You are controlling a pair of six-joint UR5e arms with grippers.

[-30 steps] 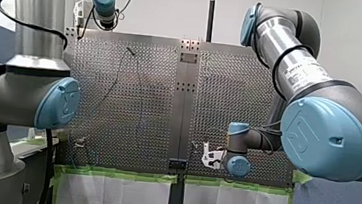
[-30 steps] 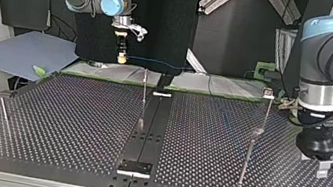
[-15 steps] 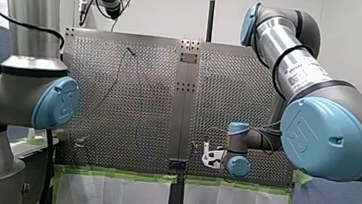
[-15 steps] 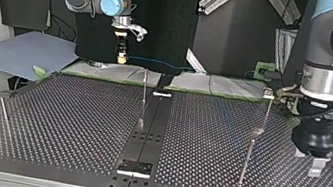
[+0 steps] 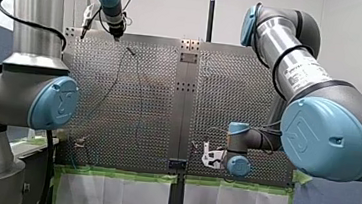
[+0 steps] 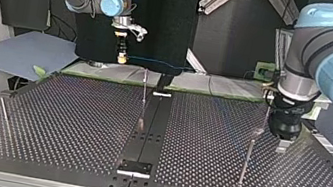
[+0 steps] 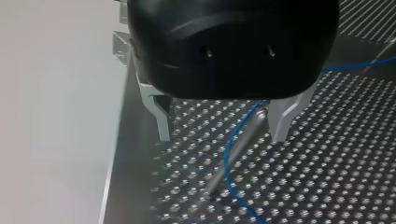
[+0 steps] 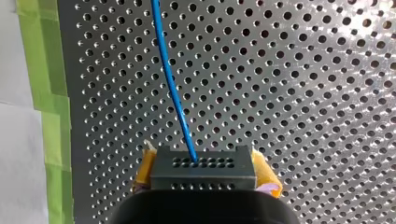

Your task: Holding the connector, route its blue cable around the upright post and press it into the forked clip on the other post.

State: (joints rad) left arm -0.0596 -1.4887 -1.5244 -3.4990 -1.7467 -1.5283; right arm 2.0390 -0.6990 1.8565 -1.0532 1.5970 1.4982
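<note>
Between the metal fingers (image 7: 286, 114) of my left gripper (image 7: 221, 137), which stand wide apart and grip nothing, a slim metal post (image 7: 245, 137) rises from the perforated table (image 7: 327, 177); it is closer to one finger than to the other. The blue cable (image 7: 225, 161) makes a curve just beside this post and passes near its foot, but whether it touches the post I cannot tell. Seen from the top view, this gripper hangs low over the table, just beside the post. Well apart from the post, beyond a second, middle post (image 6: 143, 101), my right gripper (image 8: 203, 156) is held above the far edge of the table. Its yellow pads (image 8: 265, 173) are pressed tight on the two sides of the black connector (image 8: 204, 170), whose face shows rows of small holes. The cable leaves this face and runs ahead of the gripper over the table. In the top view it stretches almost level from the connector toward the side where the metal post stands, passing behind the middle post. A strip of green tape (image 8: 44, 70) borders the table edge beside the connector.
</note>
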